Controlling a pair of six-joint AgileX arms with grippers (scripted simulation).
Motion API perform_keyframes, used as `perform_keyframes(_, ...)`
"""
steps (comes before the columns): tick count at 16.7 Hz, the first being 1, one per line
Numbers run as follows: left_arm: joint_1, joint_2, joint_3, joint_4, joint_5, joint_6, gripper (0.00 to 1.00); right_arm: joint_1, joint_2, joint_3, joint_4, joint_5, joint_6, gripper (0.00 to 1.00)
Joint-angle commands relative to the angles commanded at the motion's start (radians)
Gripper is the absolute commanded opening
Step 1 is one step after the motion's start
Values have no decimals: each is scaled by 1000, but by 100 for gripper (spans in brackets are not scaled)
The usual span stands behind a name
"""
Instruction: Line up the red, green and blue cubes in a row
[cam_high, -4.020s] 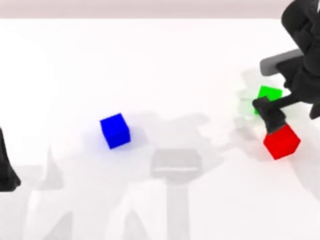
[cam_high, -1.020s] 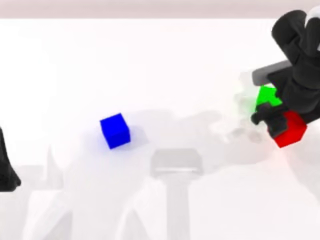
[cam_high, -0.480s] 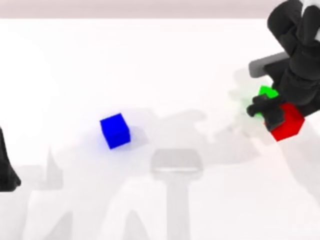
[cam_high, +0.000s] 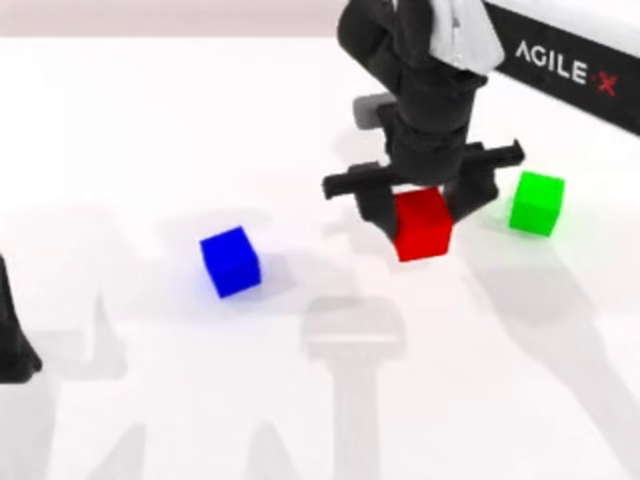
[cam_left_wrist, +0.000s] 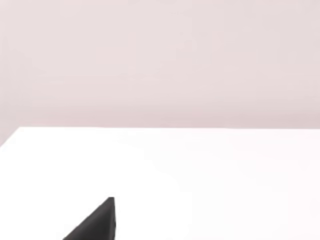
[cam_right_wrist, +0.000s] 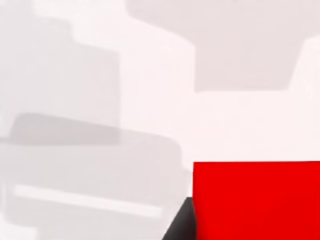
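My right gripper (cam_high: 421, 214) is shut on the red cube (cam_high: 424, 226), holding it near the middle of the table, a little right of centre. In the right wrist view the red cube (cam_right_wrist: 255, 200) fills the corner, with one dark finger (cam_right_wrist: 181, 226) against its side. The green cube (cam_high: 537, 203) rests on the table just right of the red one, apart from it. The blue cube (cam_high: 230, 261) sits alone at left of centre. My left arm (cam_high: 14, 345) is parked at the left edge; one of its fingertips (cam_left_wrist: 97, 222) shows far to the side, with the gripper open and nothing in it.
The white table (cam_high: 150, 130) carries only soft shadows of the arms. Its far edge (cam_left_wrist: 165, 127) meets a plain pale wall. The right arm's black body (cam_high: 420, 70) hangs over the table's back middle.
The right gripper has carried the red cube leftward from beside the green cube to near the table's middle. The green cube is now uncovered. The blue cube and left arm have not moved.
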Motion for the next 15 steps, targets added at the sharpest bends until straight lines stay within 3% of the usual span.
perform_keyframes(7,0,0,0,0,0,0,100,271,253,506,-213,14,447,0)
perform_keyframes(10,0,0,0,0,0,0,100,319,289,575,-245,18,516,0)
perform_keyframes(15,0,0,0,0,0,0,100,317,286,573,-240,17,519,0)
